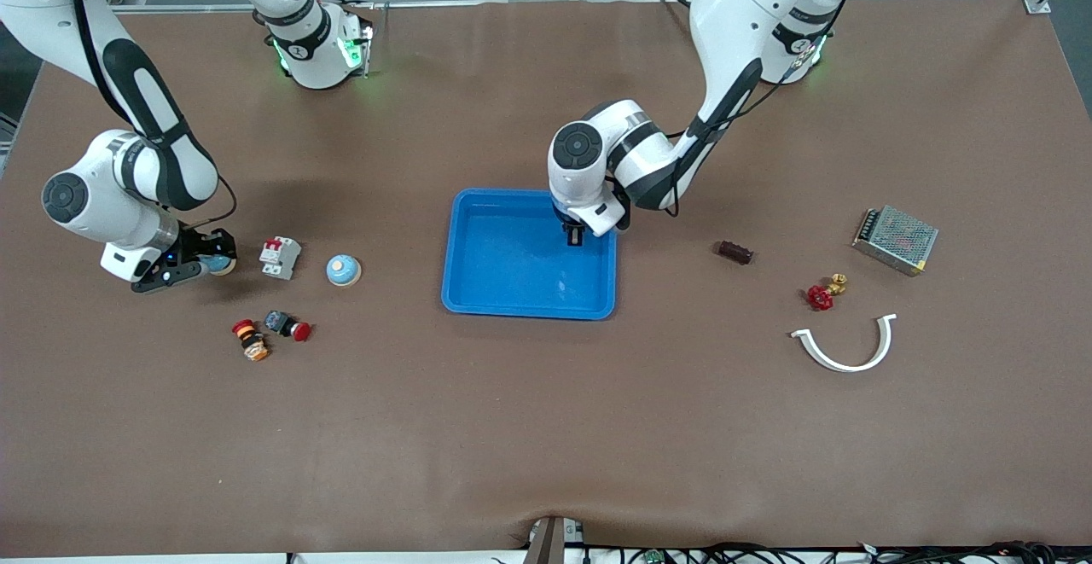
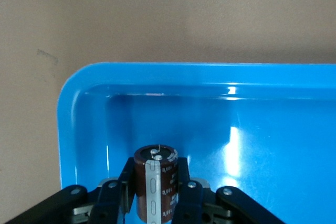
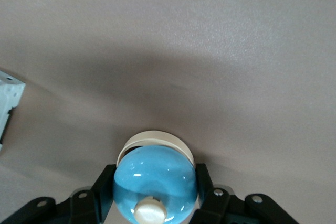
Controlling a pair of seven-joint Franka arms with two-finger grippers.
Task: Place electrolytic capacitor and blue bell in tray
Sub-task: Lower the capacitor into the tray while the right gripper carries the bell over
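A brown electrolytic capacitor (image 2: 156, 182) with a grey stripe stands upright between the fingers of my left gripper (image 2: 156, 200), which is shut on it. That left gripper (image 1: 576, 237) hangs over the bright-blue tray (image 1: 510, 274), near the tray's corner toward the robots' bases (image 2: 79, 93). My right gripper (image 1: 194, 265) is shut on a blue bell (image 3: 155, 182) with a white knob, low over the bare table at the right arm's end. The bell (image 1: 221, 264) shows at the fingertips.
Beside the right gripper stand a white-and-red breaker (image 1: 280, 257) and a second blue bell (image 1: 343, 270); two push buttons (image 1: 287, 325) lie nearer the camera. Toward the left arm's end lie a dark brown cylinder (image 1: 734, 251), a red valve (image 1: 821, 294), a metal power supply (image 1: 895, 239) and a white curved clip (image 1: 849, 351).
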